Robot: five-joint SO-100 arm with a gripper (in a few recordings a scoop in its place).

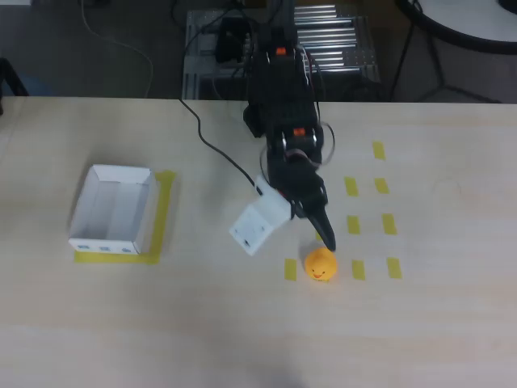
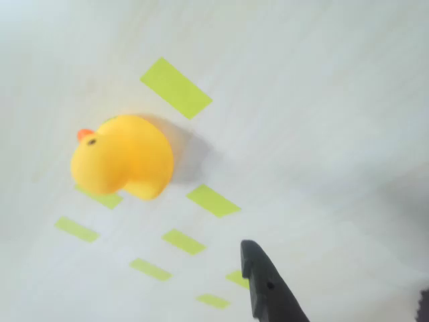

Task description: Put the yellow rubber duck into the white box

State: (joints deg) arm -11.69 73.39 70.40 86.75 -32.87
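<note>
Yellow rubber duck [image 1: 321, 264] sits free on counter [image 1: 202, 323] among tape marks [image 1: 352, 187], well right of white box [image 1: 113, 208] in overhead view. Jaws [image 1: 303, 226] just above duck, spread wide, gripping nothing, prob. lining up to straddle it.

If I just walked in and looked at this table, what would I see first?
Probably the yellow rubber duck, bright on the pale table, sitting among little yellow tape pieces toward the right of the overhead view. Just above it hangs the black arm's gripper, not holding anything. Far off at the left sits the white box on a yellow tape square.
</note>
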